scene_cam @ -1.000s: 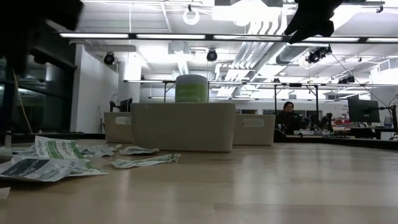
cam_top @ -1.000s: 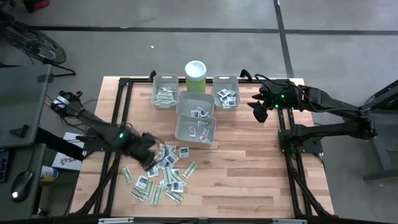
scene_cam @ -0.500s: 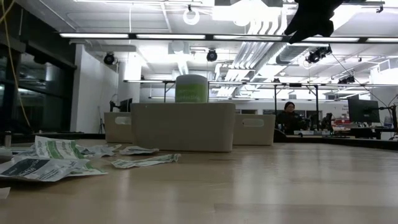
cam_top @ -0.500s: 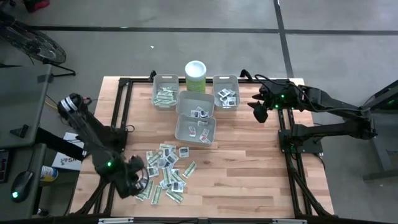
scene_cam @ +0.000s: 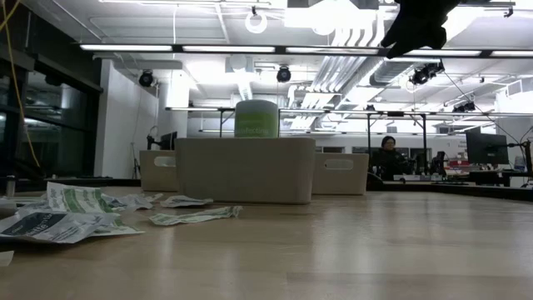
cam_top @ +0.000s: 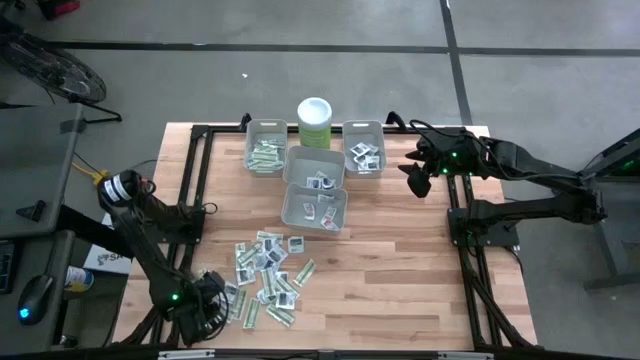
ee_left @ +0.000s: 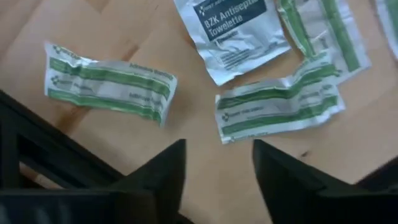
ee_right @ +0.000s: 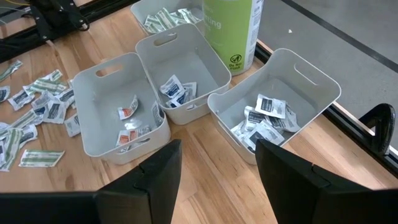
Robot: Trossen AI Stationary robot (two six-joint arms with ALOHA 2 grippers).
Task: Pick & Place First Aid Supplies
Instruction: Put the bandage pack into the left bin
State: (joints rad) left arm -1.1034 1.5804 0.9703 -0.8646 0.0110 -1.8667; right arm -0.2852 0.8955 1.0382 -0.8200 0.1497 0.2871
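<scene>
Packets [cam_top: 265,277], flat crinkled paper strips and squares, litter the wooden counter's [cam_top: 400,270] near-left; bare planks lie rightward. Left gripper [cam_top: 205,312] hovers at the near-left edge, jaws apart, empty. Right gripper [cam_top: 416,180], far-right, jaws apart, empty.

Open tabletop [cam_top: 400,270]: right and near-right stretch of bare wood, free passage.
Packets [cam_top: 265,275]: scattered over the near-left, cluttering the way there.
Bins [cam_top: 315,205]: four grey ones clustered far centre, walls blocking low passes.
Canister [cam_top: 315,122]: tall, just behind the bins.
Frame rails [cam_top: 190,200]: dark bars along left and right edges.
</scene>
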